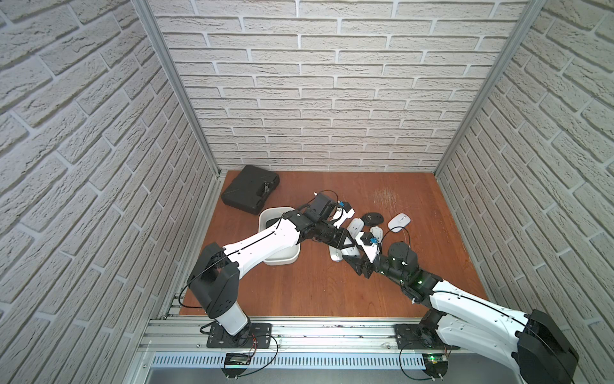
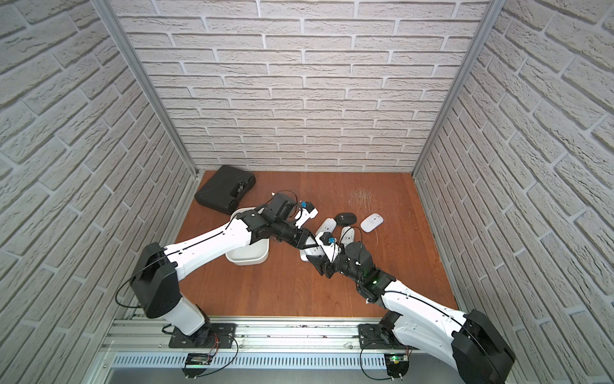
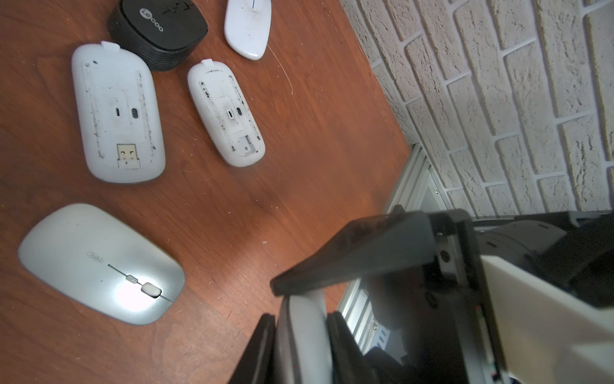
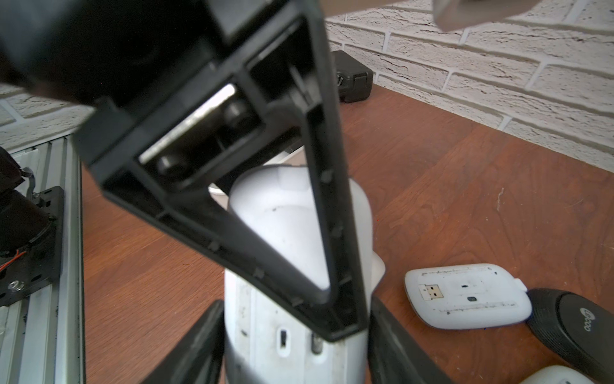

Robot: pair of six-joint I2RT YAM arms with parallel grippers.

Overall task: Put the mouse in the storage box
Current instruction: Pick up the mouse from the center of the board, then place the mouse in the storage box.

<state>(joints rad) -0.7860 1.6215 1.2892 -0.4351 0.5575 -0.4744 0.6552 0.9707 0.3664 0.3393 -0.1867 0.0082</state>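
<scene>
The left gripper (image 3: 299, 317) is pinched tight on the mouse (image 4: 282, 232). Its black fingers (image 3: 265, 345) clamp the flat top and underside, and the body shows edge-on in the left wrist view. The right gripper (image 4: 295, 309) straddles the same mouse by its long sides, one finger (image 4: 199, 349) at each flank (whether they press it or only stand just beside it, I cannot tell). The mouse hangs between the two claws above the wooden table (image 1: 315, 292), its underside turned to the right wrist camera.

In both top views the claws meet to the right of the storage box (image 1: 282, 261), not over it, so the mouse is outside the box. The left arm reaches across the box.

On the table near the claws lie:
- a silver mouse (image 3: 99, 262), right way up
- two overturned white mice (image 3: 118, 113) (image 3: 226, 113), the larger with a USB dongle in its slot
- a black speaker (image 3: 159, 30)
- a flat white mouse (image 3: 247, 26)

A black case (image 1: 249, 192) sits in the far left corner behind the box.
</scene>
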